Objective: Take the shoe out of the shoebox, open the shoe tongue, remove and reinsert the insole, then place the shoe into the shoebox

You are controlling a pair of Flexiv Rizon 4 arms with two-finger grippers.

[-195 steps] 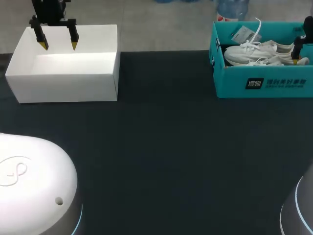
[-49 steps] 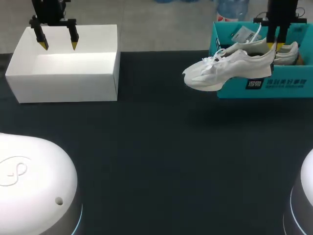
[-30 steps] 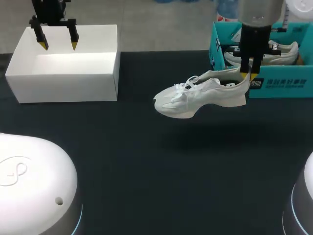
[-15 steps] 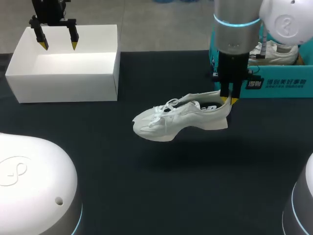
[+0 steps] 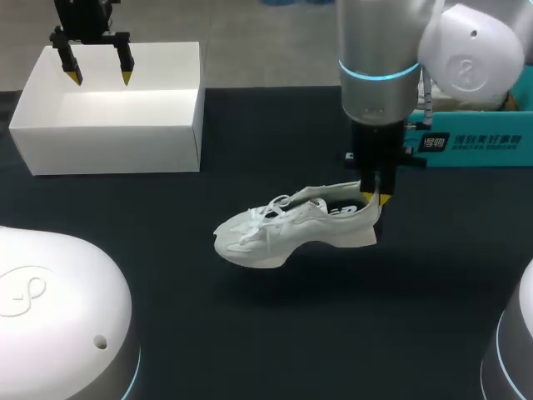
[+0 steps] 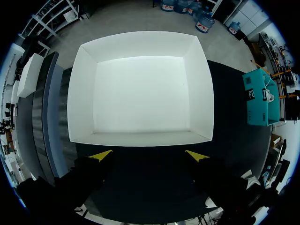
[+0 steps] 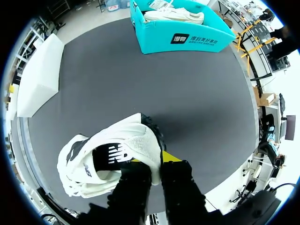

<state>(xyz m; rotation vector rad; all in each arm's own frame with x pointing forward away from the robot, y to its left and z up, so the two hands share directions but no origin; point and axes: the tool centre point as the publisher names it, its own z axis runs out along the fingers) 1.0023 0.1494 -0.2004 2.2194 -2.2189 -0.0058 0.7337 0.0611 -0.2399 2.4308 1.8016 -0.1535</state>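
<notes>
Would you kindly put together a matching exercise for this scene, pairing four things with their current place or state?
Things:
1. white shoe
2. teal shoebox
3. white box
4. left end effector

Places or states:
A. open, poised above the white box
B. empty, at the table's far left
C. gripped at the heel by the right end effector, over the middle of the table
D. holds a second shoe, at the table's far right

Pairs: 1-C, 2-D, 3-B, 4-A

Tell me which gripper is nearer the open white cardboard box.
Left. The left gripper hangs above the white box; the right gripper is across the table, shut on the heel of the white sneaker.
</notes>
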